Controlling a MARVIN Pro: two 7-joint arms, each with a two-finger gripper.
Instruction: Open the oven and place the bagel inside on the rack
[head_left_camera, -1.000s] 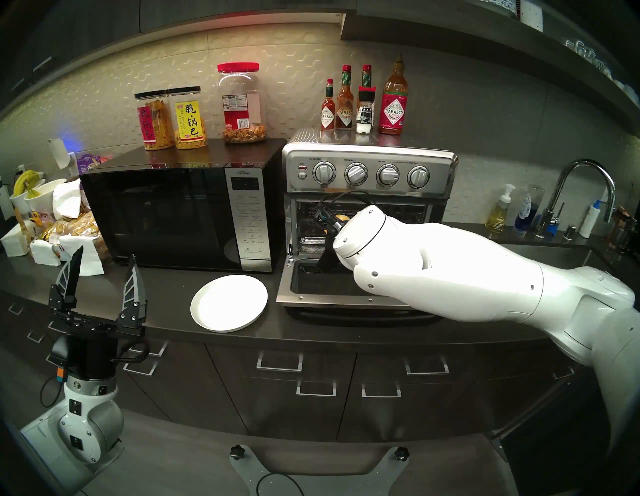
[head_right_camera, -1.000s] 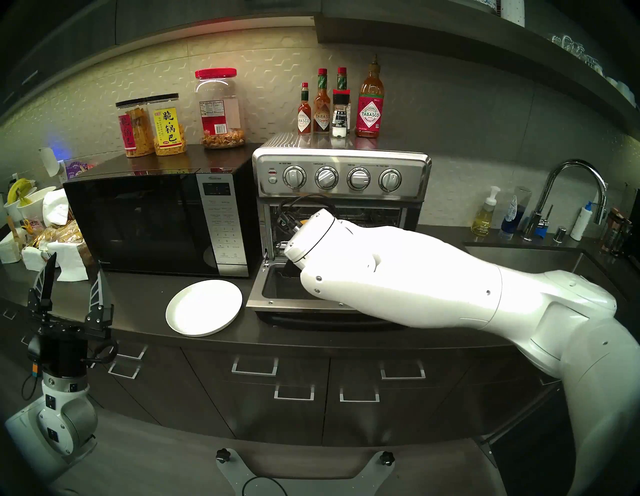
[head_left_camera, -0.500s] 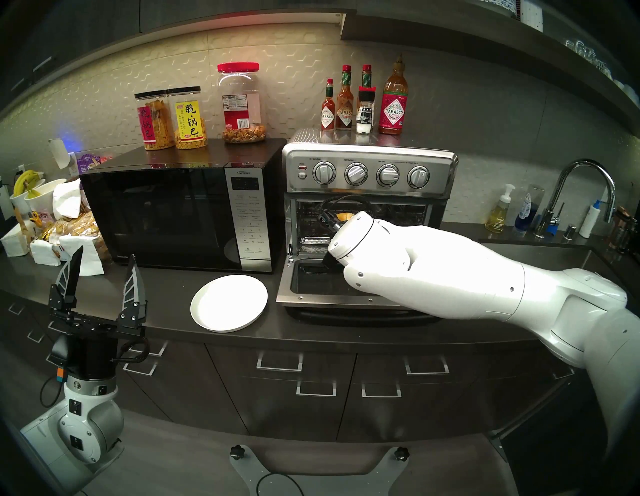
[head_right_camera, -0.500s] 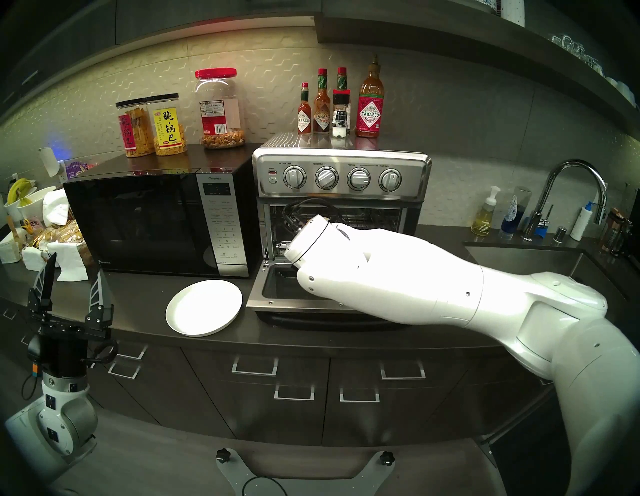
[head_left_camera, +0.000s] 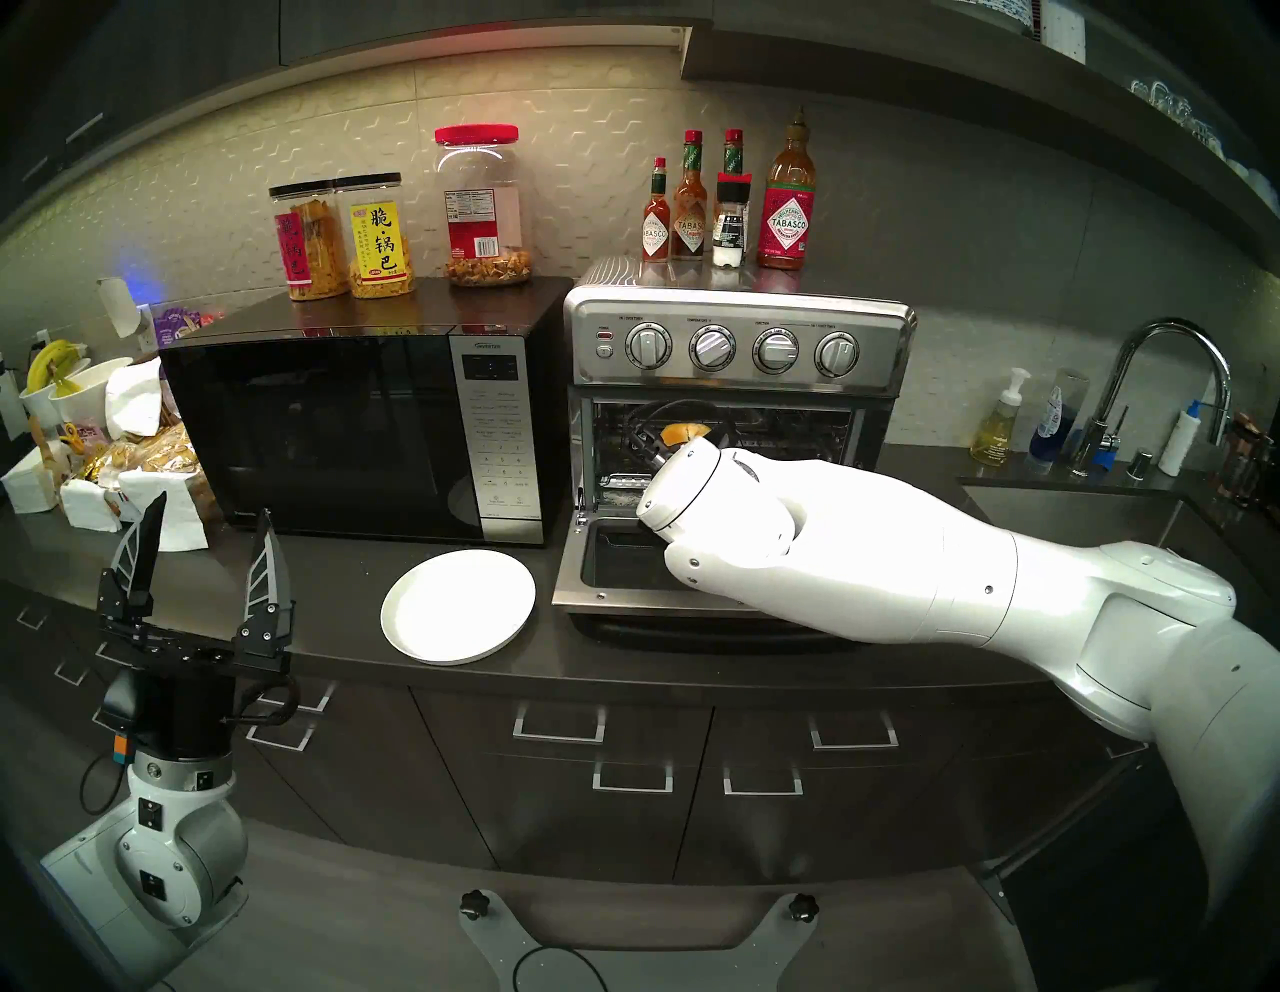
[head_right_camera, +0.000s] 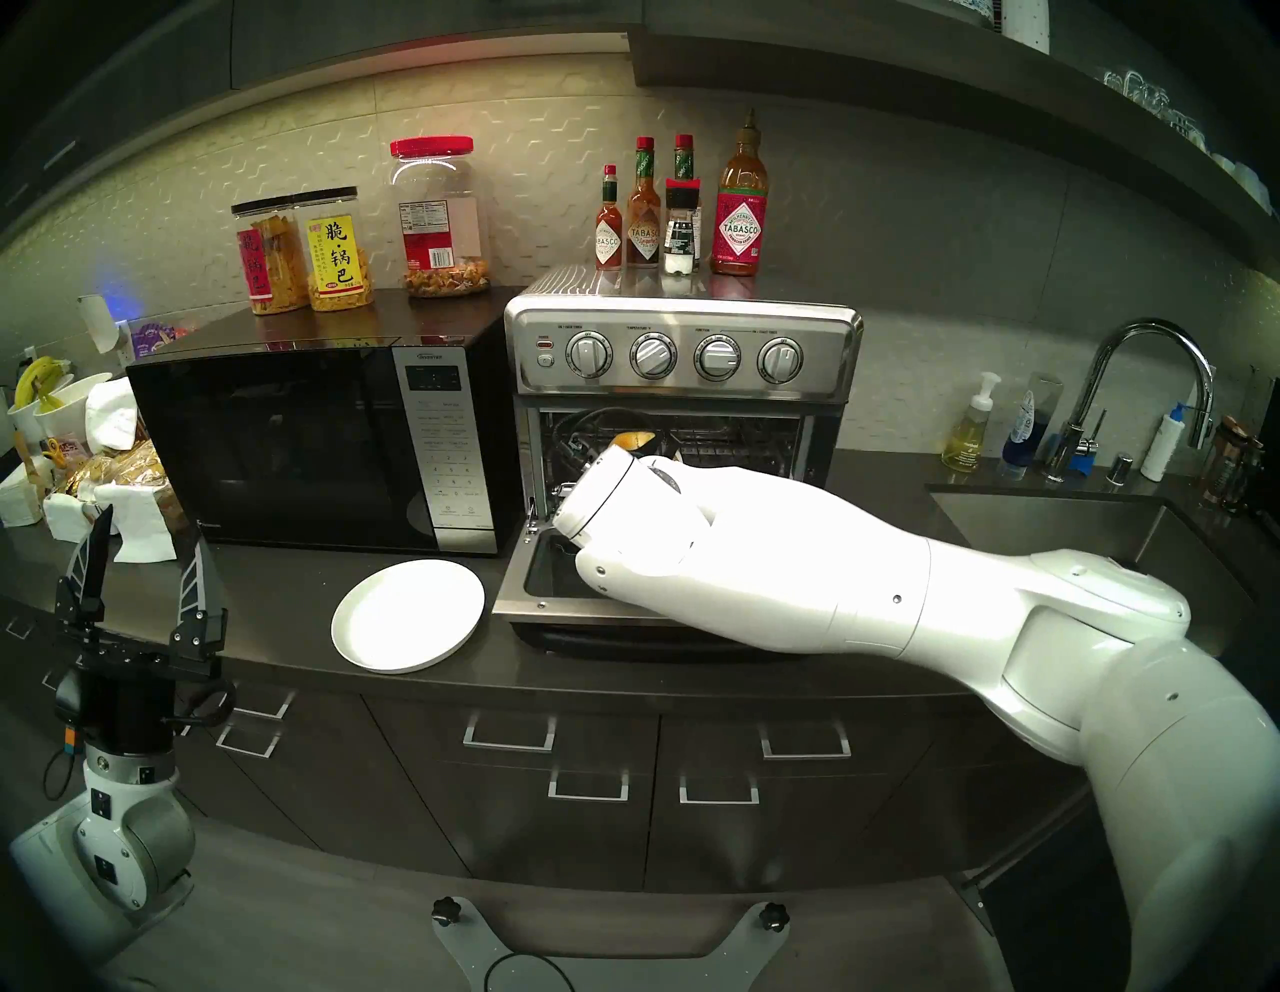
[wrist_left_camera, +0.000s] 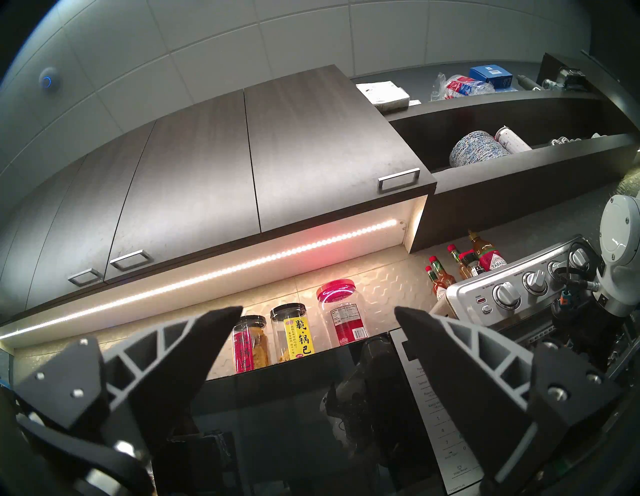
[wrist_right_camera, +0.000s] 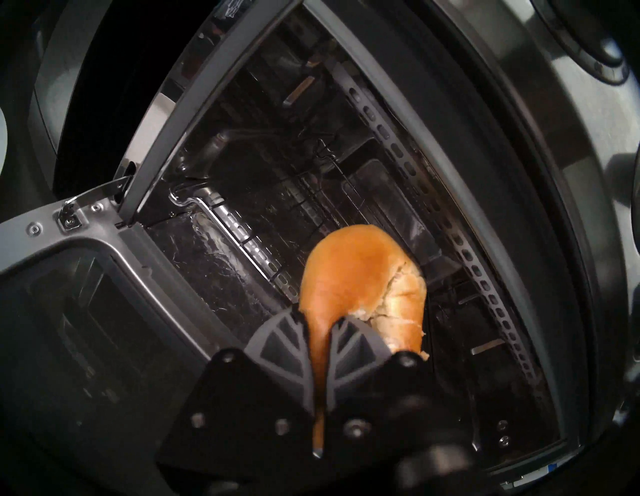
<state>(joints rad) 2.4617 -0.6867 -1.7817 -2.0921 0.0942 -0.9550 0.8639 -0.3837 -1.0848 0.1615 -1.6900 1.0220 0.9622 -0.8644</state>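
While the oven (head_left_camera: 738, 346) door lies dropped open on the counter (head_left_camera: 332, 609), the right gripper (wrist_right_camera: 318, 320) reaches into the cavity, jaws clenched on the bagel (wrist_right_camera: 360, 273) above the rack (wrist_right_camera: 311, 194). At the door's nine o'clock sits a bare white plate (head_left_camera: 458, 606); the microwave (head_left_camera: 360, 429) stands beyond. Left gripper (head_left_camera: 201, 547), jaws released, grasps nothing.

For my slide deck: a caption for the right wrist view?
Right gripper pinching the bagel at the open oven.
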